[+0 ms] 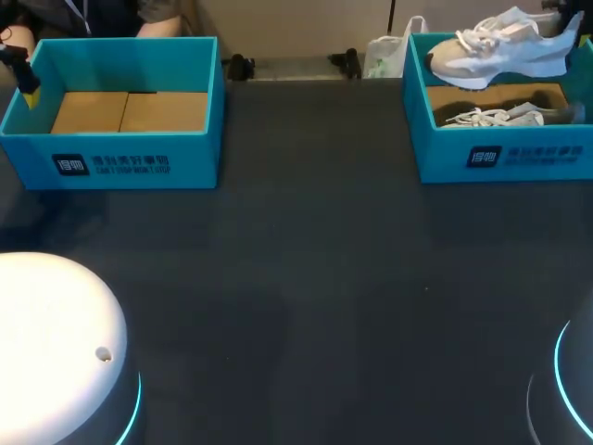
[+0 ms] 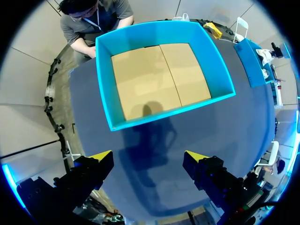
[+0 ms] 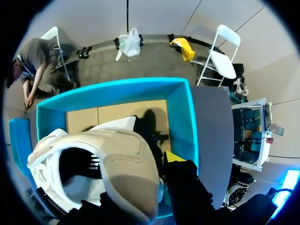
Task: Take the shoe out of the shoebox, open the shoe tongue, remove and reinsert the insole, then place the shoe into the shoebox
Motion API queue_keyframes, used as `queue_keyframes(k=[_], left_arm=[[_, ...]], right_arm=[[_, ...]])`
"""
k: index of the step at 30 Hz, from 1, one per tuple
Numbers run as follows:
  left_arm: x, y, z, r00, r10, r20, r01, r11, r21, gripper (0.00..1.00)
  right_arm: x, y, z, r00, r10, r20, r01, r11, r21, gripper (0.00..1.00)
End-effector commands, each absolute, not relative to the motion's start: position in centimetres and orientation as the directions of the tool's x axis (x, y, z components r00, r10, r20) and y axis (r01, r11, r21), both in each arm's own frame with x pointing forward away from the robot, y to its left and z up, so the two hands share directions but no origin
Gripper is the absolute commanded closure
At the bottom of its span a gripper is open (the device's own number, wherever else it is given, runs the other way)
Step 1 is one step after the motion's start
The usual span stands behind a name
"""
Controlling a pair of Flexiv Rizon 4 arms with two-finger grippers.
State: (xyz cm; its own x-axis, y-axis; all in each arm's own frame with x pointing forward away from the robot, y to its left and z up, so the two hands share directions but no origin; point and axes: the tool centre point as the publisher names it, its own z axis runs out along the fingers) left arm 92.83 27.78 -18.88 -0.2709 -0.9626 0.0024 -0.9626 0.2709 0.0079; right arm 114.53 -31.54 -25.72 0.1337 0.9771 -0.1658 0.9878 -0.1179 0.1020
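Note:
A beige and white shoe hangs above the right teal shoebox, lifted clear of its rim. My right gripper is shut on the shoe's heel wall; one yellow fingertip shows outside it and the other is hidden inside. A second shoe lies in that box. In the head view the right gripper sits at the shoe's heel end. My left gripper stands open and holds nothing, above the near wall of the empty left shoebox. From above, the left gripper is at that box's left rim.
Dark table surface spreads between and in front of the two boxes. The white base of my left arm fills the near left corner, and the right arm's base the near right.

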Motion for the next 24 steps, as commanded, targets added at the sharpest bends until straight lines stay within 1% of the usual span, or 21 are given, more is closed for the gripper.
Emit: queue_keyframes(k=[1,8,11,19,24], left_arm=[[92.7,27.8,-18.8,-0.271,-0.962,0.001,-0.962,0.271,0.008,0.0],[92.7,27.8,-18.8,-0.271,-0.962,0.001,-0.962,0.271,0.008,0.0],[92.7,27.8,-18.8,-0.271,-0.962,0.001,-0.962,0.271,0.008,0.0],[92.7,27.8,-18.8,-0.271,-0.962,0.001,-0.962,0.271,0.008,0.0],[92.7,27.8,-18.8,-0.271,-0.962,0.001,-0.962,0.271,0.008,0.0]], right_arm=[[115.3,-31.5,-26.1,0.157,0.968,-0.195,0.985,-0.14,0.099,1.0],[115.3,-33.3,-27.3,0.202,0.963,-0.181,0.978,-0.187,0.093,1.0],[115.2,-33.6,-27.5,0.214,0.955,-0.203,0.975,-0.198,0.1,1.0],[115.6,-33.2,-28.9,0.211,0.955,-0.209,0.976,-0.197,0.089,1.0],[116.1,-32.8,-29.9,0.205,0.957,-0.205,0.975,-0.182,0.126,1.0]])
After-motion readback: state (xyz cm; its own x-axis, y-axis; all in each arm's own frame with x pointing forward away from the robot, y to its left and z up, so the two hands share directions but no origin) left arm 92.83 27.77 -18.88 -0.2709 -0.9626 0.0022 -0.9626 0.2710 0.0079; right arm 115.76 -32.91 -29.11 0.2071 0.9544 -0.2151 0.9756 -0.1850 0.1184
